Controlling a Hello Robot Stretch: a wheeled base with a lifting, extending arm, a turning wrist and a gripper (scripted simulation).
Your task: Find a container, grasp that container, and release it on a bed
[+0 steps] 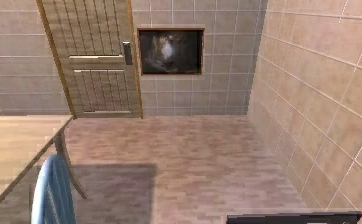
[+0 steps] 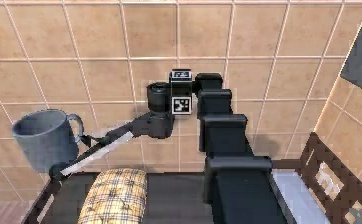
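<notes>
Holding a blue-grey mug [image 2: 44, 140] at its far end, the hand [image 2: 64, 168] reaches out to the left of the arm side view, in front of a tan tiled wall [image 2: 89, 50]. The mug hangs upright and clear of every surface, with its handle turned toward the arm [image 2: 229, 140]. How the fingers themselves are set I cannot tell.

I judge the finding and grasping done, so the step in hand is the release. A bed [image 2: 174, 198] lies just below the arm, with a dark cover and a plaid pillow [image 2: 114, 195]. A wooden bed frame [image 2: 329, 165] rises at the right. The mug sits left of the pillow, near what looks like the bed's left edge. Whether it is squarely above the mattress cannot be told. The next move probably calls for bringing the mug in over the cover or pillow, lowering it close, and only then releasing it, so it does not tip or roll off.

Farther out, the forward view shows a tiled room. A wooden door [image 1: 94, 55] and a framed picture [image 1: 170, 50] are on the far wall. A wooden counter [image 1: 19, 140] and a blue chair [image 1: 54, 195] stand near on the left, beside a dark shadow on the floor.
</notes>
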